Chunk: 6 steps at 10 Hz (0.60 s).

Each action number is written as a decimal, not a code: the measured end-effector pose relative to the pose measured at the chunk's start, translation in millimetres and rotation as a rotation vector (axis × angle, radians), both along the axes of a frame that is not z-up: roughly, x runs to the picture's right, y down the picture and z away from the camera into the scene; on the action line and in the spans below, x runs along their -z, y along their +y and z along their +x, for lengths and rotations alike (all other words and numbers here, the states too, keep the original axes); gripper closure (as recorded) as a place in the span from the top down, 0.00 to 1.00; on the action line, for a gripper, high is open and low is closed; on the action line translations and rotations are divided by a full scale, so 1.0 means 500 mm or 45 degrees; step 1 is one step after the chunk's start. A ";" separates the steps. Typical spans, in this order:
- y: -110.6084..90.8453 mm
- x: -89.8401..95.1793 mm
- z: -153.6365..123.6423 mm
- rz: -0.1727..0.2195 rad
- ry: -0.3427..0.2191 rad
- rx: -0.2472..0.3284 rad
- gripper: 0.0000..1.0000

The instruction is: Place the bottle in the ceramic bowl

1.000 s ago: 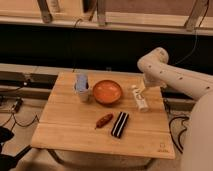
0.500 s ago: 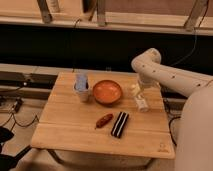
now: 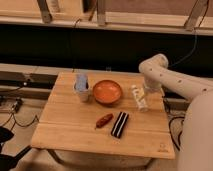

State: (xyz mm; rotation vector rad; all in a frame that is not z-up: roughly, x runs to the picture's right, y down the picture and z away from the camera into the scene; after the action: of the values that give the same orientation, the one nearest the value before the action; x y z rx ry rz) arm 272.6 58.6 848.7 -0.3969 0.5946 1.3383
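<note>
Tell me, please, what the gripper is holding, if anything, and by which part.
Cannot tell: the gripper is near the bottle, right of the ceramic bowl, but whether it grips is hidden.

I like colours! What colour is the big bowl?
Orange-red bowl, in the camera view. The gripper is at the bottle beside it.

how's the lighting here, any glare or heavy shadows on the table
Camera view: warm, even light on the wooden table, no harsh glare. Behind it runs a dark band. The ceramic bowl is evenly lit inside. The claw is at the bottle, right of the bowl, both pale and bright.
</note>
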 end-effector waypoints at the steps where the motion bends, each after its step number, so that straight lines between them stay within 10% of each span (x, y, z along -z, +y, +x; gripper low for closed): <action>1: 0.009 -0.014 0.003 -0.009 -0.017 -0.030 0.80; 6: 0.000 -0.066 -0.038 -0.048 -0.113 0.001 0.80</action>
State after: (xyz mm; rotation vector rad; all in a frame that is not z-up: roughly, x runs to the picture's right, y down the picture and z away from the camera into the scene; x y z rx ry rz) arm 253.6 58.4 881.8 -0.4841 0.5463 1.3032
